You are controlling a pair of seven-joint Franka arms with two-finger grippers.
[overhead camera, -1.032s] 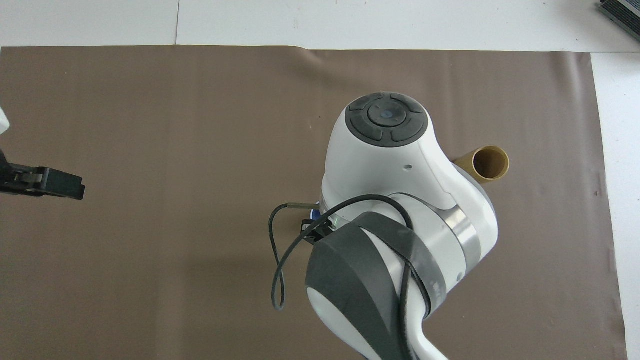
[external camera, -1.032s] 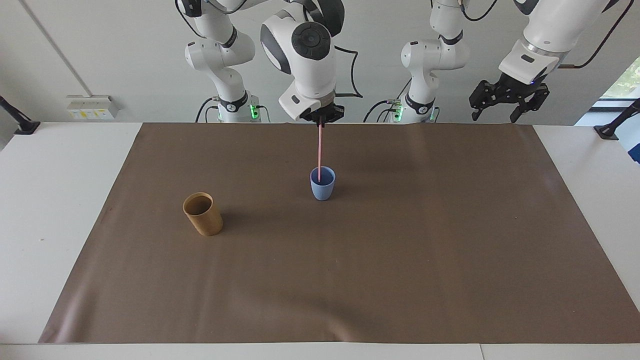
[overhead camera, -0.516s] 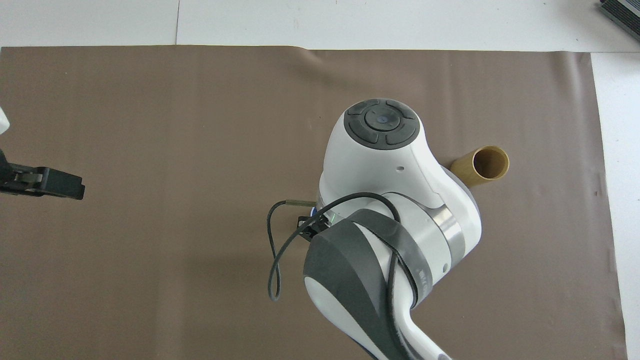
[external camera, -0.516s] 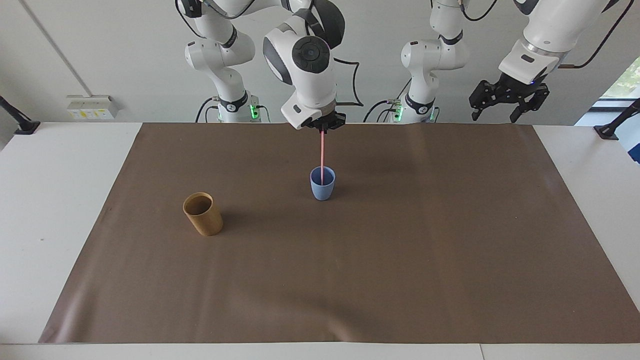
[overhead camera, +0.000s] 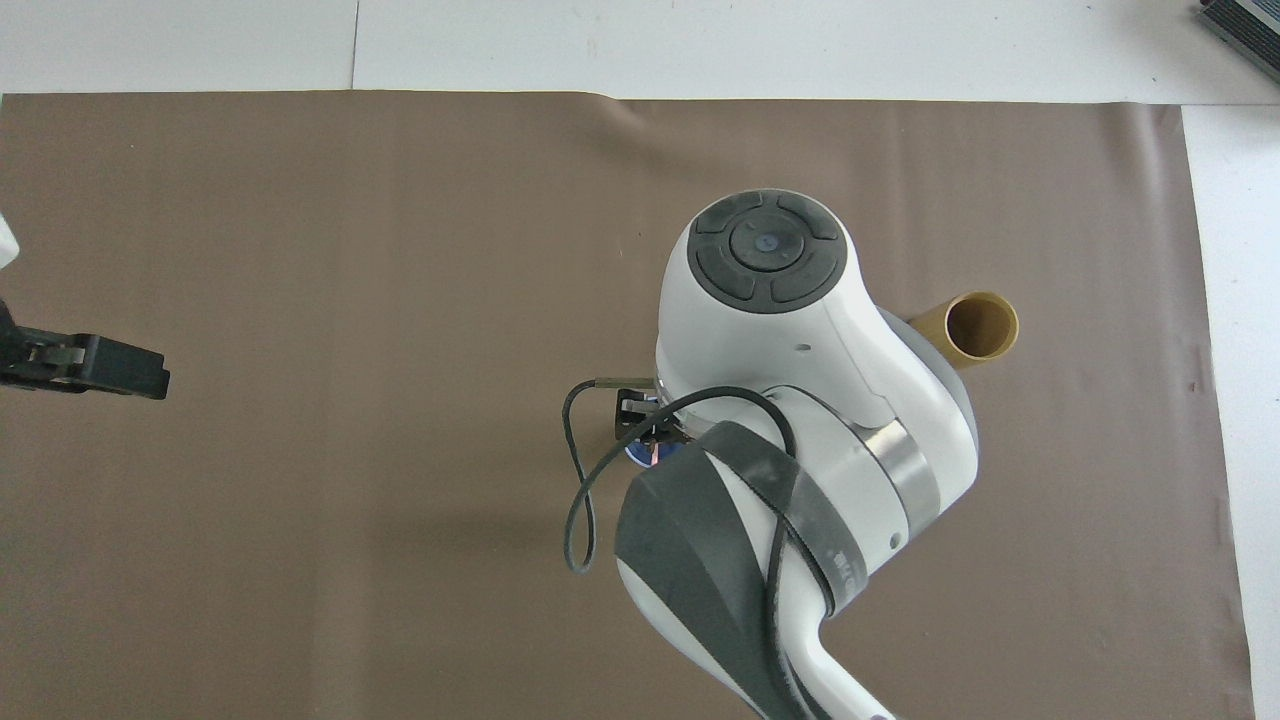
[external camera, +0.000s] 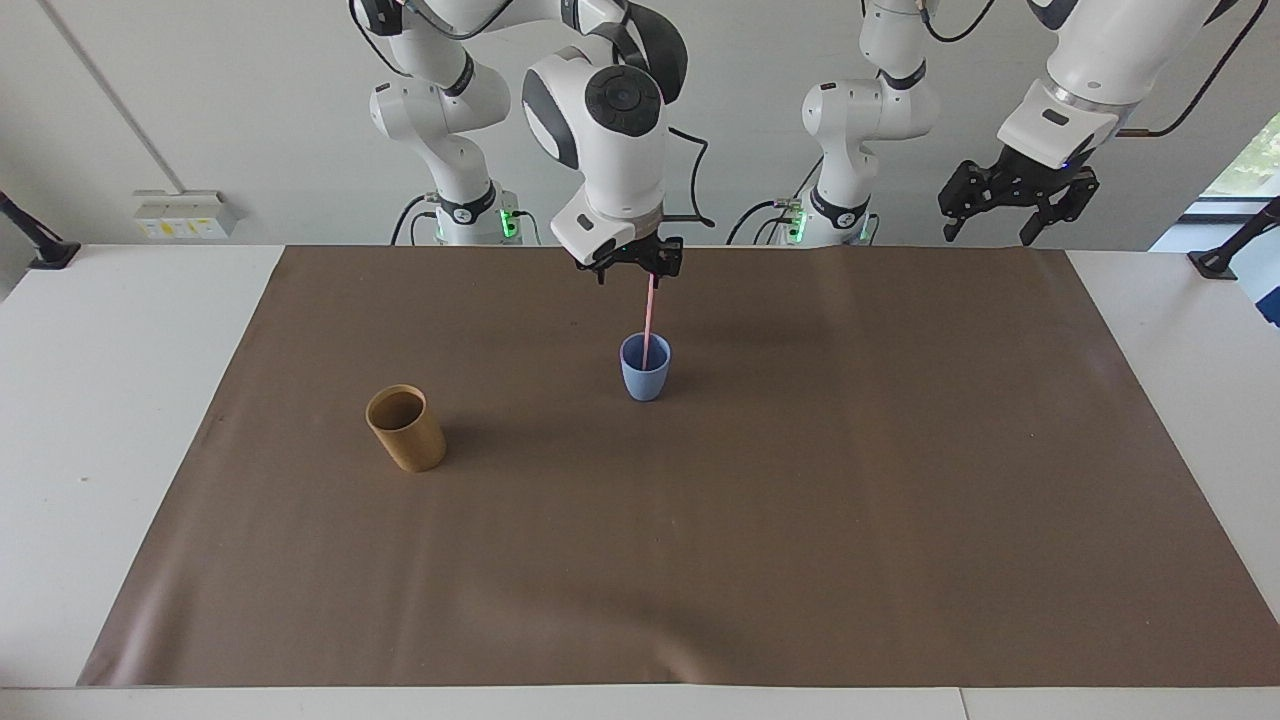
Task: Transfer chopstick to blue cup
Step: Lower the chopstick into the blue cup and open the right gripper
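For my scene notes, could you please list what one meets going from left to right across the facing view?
Tan-brown cup → right gripper, above the blue cup with the chopstick in it → left gripper, waiting raised.

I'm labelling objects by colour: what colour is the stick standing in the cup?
Pale pink; the chopstick in the blue cup shows best in the facing view.
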